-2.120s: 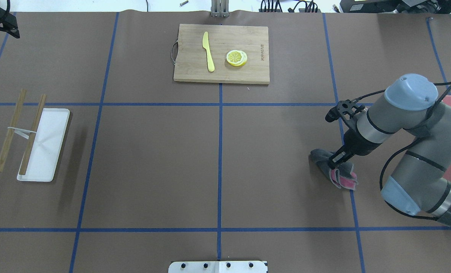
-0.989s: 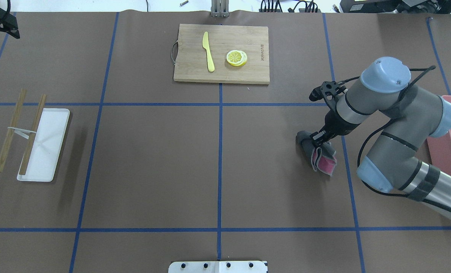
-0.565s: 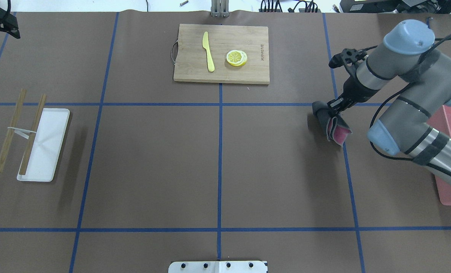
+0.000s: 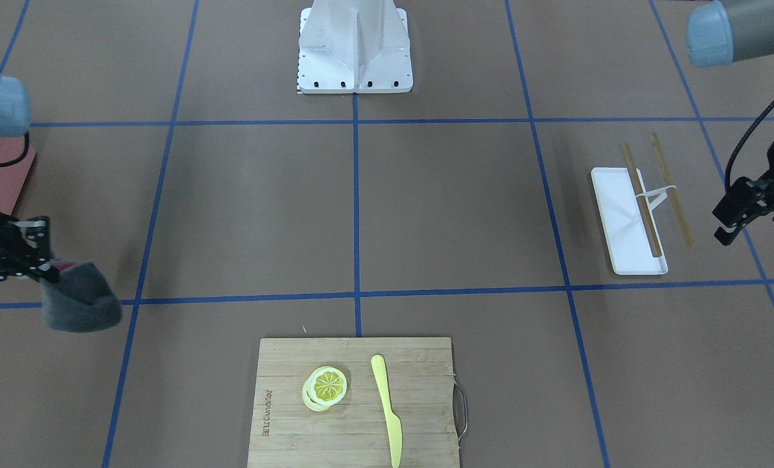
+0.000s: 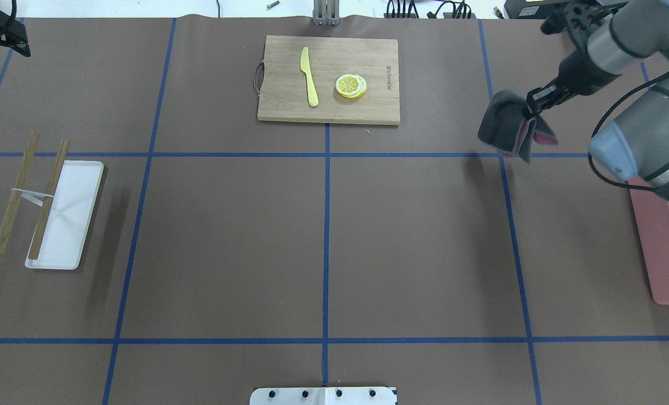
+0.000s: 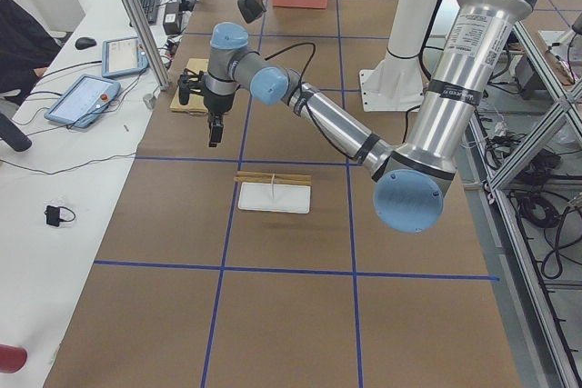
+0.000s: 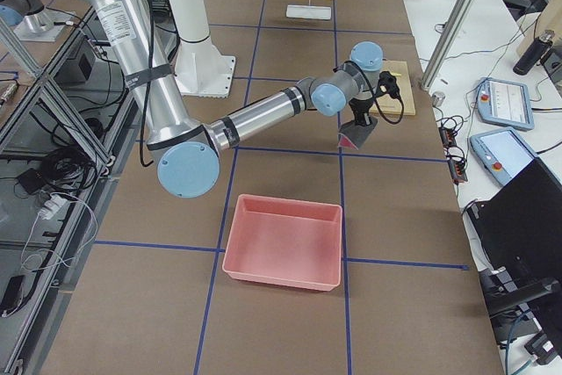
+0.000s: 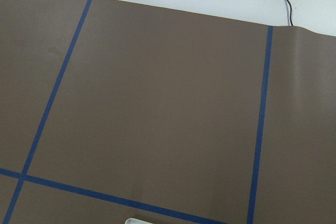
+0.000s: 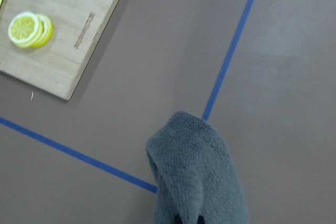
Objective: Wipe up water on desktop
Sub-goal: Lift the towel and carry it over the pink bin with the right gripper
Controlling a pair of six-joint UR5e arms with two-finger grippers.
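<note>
While R gripper (image 5: 531, 110) clamps grey cloth (image 5: 502, 126) over desktop (image 5: 227, 242) — two wooden bars stand raised above white base (image 5: 75, 216).

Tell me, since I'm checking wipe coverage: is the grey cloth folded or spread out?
Folded. The cloth hangs doubled over from the right claw, with pink inner layers showing along its open edge.

Silver-grey tubular arms (image 7: 263, 111) carry pale-blue joint caps (image 7: 186, 170).
</note>
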